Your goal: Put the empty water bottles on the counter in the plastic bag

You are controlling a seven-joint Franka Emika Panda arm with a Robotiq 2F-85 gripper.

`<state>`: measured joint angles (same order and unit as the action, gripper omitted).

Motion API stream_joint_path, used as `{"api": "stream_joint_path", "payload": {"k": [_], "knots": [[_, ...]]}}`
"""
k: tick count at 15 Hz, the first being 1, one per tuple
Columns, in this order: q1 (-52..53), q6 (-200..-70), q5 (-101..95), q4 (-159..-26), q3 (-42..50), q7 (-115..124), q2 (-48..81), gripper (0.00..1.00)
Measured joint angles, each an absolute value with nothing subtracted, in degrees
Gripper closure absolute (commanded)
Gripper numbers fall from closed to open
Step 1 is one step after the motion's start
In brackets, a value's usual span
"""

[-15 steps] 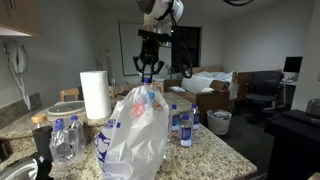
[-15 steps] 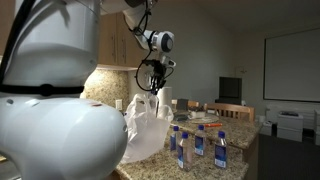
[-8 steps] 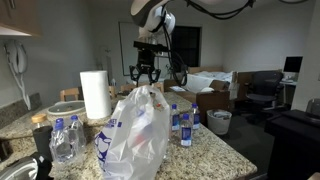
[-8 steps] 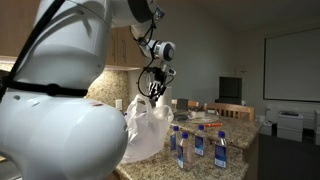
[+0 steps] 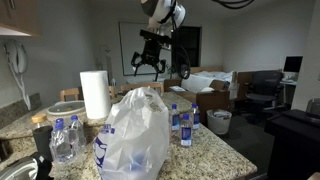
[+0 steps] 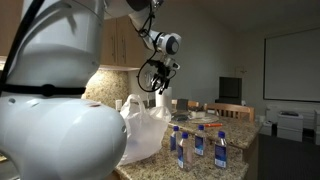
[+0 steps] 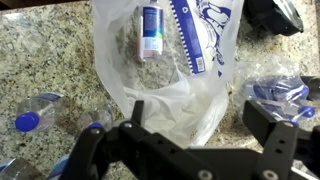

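The white plastic bag [image 5: 135, 135] stands open-mouthed on the granite counter [image 5: 205, 152], also seen as the bag [image 6: 145, 128]. My gripper [image 5: 150, 68] hangs open and empty above its mouth; in the wrist view the gripper [image 7: 200, 125] shows its fingers [image 7: 275, 125] spread wide over the bag [image 7: 175, 90]. One water bottle [image 7: 151, 31] with a blue-and-white label lies inside the bag. More empty water bottles stand on the counter beside it: a group [image 5: 65, 138] on one side, another group [image 5: 181, 126] on the other, and several bottles [image 6: 197, 146].
A white paper towel roll [image 5: 95, 95] stands behind the bag. A dark object [image 7: 275, 14] sits on the counter near the bag. Cardboard boxes [image 5: 212, 92] and office furniture lie beyond the counter's far edge.
The gripper held a bottle over the bag a second ago; its jaws have opened, the bottle has dropped into the bag, and the gripper has lifted slightly.
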<state>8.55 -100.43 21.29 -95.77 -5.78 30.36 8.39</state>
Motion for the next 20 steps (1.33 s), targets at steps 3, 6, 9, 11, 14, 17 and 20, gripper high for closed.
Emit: {"api": "stream_joint_path", "payload": {"k": [3, 6, 9, 11, 14, 17, 20], "knots": [[6.19, -100.55, 23.93, -99.52, -4.00, 27.44, 4.22, 0.00], [3.90, -101.35, 24.30, -102.83, -1.97, 23.70, 2.16, 0.00], [1.72, -108.18, 22.27, -106.89, 0.34, 20.87, 0.72, 0.00], [0.44, -112.49, 17.61, -108.36, 1.68, 20.51, 0.31, 0.00], [-1.09, -116.66, 9.65, -108.79, 3.17, 20.52, 0.54, 0.00], [-2.04, -117.75, 2.60, -108.79, 4.11, 20.52, 1.76, 0.00], [-2.33, -118.96, -1.45, -108.78, 4.99, 20.51, 4.74, 0.00]]}}
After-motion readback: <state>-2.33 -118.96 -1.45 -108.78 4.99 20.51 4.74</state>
